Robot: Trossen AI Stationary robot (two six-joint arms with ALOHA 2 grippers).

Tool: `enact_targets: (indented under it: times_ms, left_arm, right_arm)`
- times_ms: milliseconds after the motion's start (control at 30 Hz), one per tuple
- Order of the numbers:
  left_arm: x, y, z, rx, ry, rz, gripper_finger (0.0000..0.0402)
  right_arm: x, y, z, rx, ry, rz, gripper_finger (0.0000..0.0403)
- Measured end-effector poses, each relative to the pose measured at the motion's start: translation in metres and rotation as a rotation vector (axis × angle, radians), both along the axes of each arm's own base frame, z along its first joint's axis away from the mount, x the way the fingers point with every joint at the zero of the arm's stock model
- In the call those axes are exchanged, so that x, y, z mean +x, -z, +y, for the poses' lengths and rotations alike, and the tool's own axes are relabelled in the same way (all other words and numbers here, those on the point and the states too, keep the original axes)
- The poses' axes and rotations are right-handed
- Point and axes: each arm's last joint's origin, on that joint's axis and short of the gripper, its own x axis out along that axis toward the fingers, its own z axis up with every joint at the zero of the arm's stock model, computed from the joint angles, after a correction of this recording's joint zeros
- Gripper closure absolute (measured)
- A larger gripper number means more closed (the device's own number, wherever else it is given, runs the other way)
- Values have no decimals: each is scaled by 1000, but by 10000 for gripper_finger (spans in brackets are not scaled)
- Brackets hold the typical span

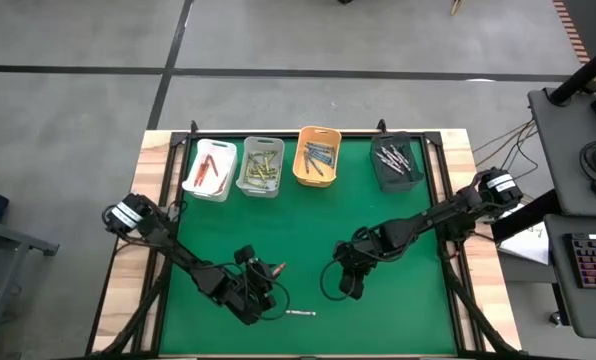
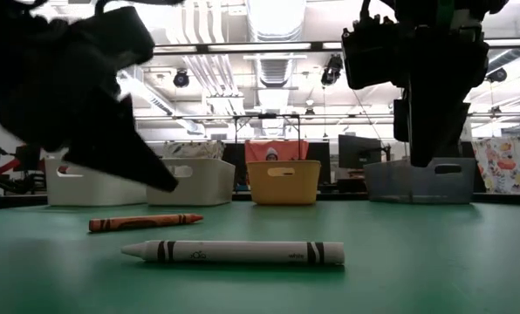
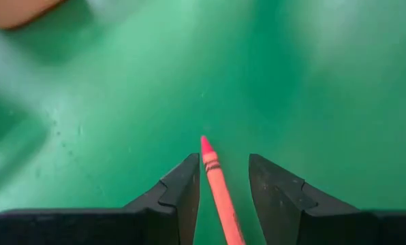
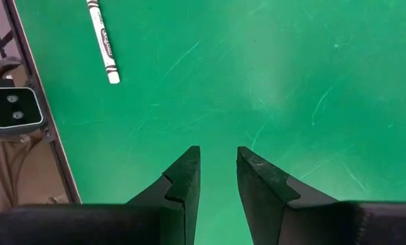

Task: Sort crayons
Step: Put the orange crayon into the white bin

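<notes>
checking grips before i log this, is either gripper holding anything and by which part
Nothing held for sure. The red crayon lies on the mat below the left gripper's open fingers. The right gripper is empty.

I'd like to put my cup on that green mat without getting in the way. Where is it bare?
Bare: the mat between the bin row and both grippers, and its right near corner. Crowded: the front, where the left gripper hovers above a red crayon, by the white crayon and right gripper.
</notes>
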Motion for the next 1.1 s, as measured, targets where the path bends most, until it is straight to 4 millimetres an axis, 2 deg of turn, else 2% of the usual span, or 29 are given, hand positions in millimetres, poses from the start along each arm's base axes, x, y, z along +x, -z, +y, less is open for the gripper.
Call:
enact_targets:
  times_ms: [167, 433, 567, 733, 967, 1100]
  left_arm:
    - [0, 10, -1, -13, -4, 27, 282]
    - [0, 17, -1, -25, -19, 36, 220]
    - [0, 24, -1, -12, -19, 50, 215]
    - [1, 26, -2, -13, -20, 44, 255]
    - [2, 26, -1, -9, -14, 52, 382]
    - [-2, 13, 3, 13, 2, 77, 387]
  right_arm:
    - [0, 0, 0, -12, -2, -6, 317]
    - [0, 0, 0, -13, -3, -7, 317]
    - [0, 0, -1, -35, 4, -15, 317]
    - [1, 0, -1, -45, 3, -20, 317]
    - [1, 0, -2, -70, -8, -33, 317]
    - [1, 0, -2, -71, -9, -33, 317]
